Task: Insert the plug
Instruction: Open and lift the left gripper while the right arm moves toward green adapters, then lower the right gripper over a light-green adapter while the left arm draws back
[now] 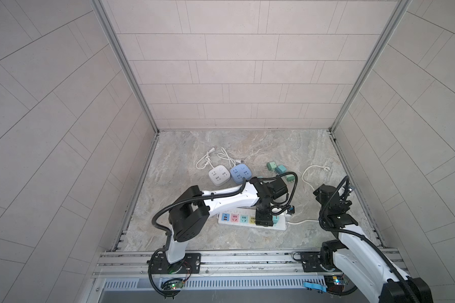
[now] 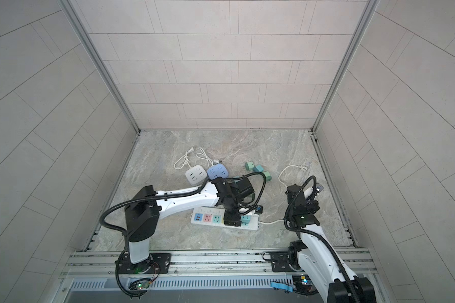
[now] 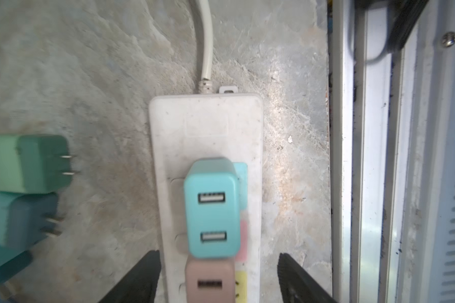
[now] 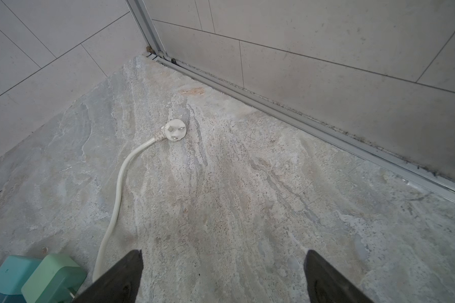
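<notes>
In a top view, look for the left pincer (image 1: 263, 219) low over the long white power strip (image 1: 279, 226), with the blue-green plug (image 1: 275, 219) just beside it, toward the cord end. Much nearer than the right arm (image 1: 352, 236), well off to the side. From the left wrist: pincer open, one finger on each side of the strip, gripping nothing, a brown plug (image 3: 209, 282) between them untouched. Just past the tips, the blue-green plug standing in its slot, long side along the strip, probably pushed all the way in. Next, likely lift straight up. From the right wrist: right pincer (image 4: 223, 251) wide open over bare floor, empty.
</notes>
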Action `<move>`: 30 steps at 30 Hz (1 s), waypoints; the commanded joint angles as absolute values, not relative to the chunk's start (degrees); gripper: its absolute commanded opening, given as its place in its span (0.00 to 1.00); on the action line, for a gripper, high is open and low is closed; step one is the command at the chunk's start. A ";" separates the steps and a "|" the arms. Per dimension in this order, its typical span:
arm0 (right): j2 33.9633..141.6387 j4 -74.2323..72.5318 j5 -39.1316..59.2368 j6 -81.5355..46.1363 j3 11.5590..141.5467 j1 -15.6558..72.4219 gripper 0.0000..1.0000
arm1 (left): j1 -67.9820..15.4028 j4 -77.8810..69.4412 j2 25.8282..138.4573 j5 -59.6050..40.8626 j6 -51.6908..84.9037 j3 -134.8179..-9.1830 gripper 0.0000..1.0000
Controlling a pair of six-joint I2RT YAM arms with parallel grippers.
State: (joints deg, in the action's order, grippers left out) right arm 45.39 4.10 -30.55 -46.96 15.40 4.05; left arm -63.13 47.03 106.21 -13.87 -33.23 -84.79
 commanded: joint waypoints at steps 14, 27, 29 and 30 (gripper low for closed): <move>47.88 2.19 -25.55 -44.60 16.99 3.87 0.97 | -36.70 16.56 50.04 5.88 18.09 -45.91 1.00; 55.37 10.17 -4.62 -43.85 28.30 4.96 0.94 | -34.17 -22.85 46.37 12.16 19.13 -18.21 1.00; 57.62 12.38 -2.30 -43.77 30.80 7.06 0.93 | -34.13 -22.60 50.71 7.54 17.49 -18.91 1.00; 59.09 13.54 -1.34 -42.45 32.24 8.92 0.92 | -34.19 -21.60 52.44 5.54 16.96 -20.25 0.99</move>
State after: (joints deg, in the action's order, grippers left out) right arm 56.62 8.73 -8.19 -43.88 29.39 6.15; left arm -34.46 -13.21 49.91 7.81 19.03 -18.35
